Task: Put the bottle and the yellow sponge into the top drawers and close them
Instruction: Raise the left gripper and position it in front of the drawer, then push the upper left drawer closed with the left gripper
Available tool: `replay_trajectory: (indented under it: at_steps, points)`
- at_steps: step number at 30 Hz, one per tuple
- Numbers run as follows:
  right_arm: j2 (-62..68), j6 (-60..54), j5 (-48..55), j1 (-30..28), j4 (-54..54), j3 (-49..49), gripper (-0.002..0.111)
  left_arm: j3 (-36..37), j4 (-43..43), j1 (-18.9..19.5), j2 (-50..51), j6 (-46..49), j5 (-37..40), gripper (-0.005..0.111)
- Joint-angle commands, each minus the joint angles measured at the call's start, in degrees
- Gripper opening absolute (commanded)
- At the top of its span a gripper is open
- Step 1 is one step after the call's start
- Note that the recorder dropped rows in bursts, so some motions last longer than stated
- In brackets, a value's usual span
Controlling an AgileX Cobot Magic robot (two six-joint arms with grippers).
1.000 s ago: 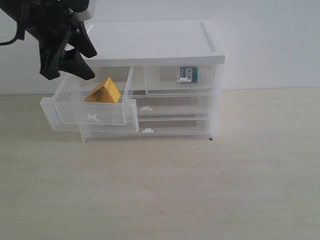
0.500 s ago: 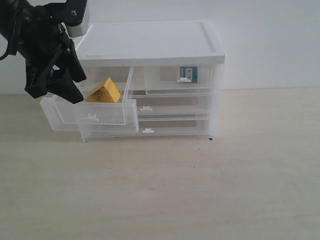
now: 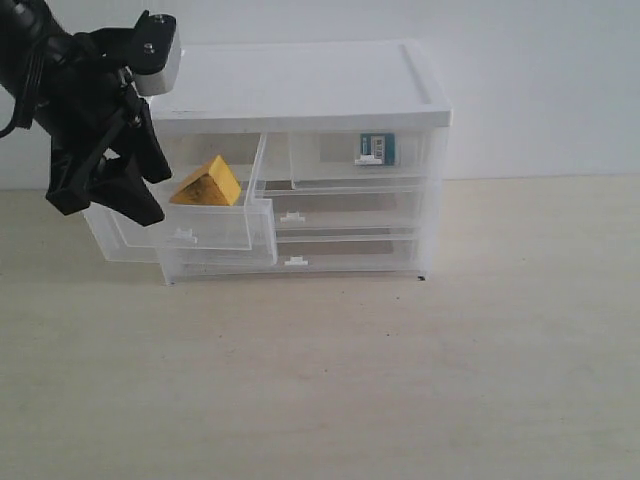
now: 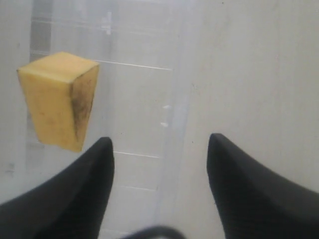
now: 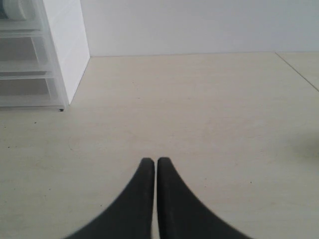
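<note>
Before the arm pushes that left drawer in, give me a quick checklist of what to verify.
1. Sponge fully inside the left top drawer: ok.
2. Left top drawer shut: not ok, it stands pulled out.
3. Bottle inside the right top drawer, shut: ok.
4. Left gripper open and empty: ok.
5. Left gripper touching the drawer: cannot tell.
6. Right gripper shut, away from the cabinet: ok.

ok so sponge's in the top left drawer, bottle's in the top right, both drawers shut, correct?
No. Only the top right drawer with the bottle is shut. The top left drawer, holding the yellow sponge, is pulled out; the exterior view shows it. The rest is right.
</note>
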Motion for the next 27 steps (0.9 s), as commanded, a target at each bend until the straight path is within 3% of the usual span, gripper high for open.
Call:
replay_trajectory:
  at_steps: [1, 14, 17, 20, 27]
  points:
    - [-0.2, 0.0, -0.4, -0.1, 0.1, 0.2, 0.000, 1.3, 1.4, 0.0, 0.5, 2.9, 0.3, 0.052]
    - [-0.2, 0.0, -0.4, -0.1, 0.1, 0.2, 0.000, 1.3, 2.1, 0.0, 2.2, 2.9, 0.3, 0.047]
    - [-0.2, 0.0, -0.4, -0.1, 0.1, 0.2, 0.000, 1.3, 1.9, 0.0, 2.4, 2.9, 0.3, 0.033]
    - [-0.2, 0.0, -0.5, -0.1, 0.1, 0.2, 0.000, 1.3, 1.7, 0.0, 2.4, 2.9, 0.3, 0.005]
    - [-0.2, 0.0, -0.4, -0.1, 0.1, 0.2, 0.000, 1.3, -0.9, 0.0, 2.5, 1.9, -0.8, 0.004]
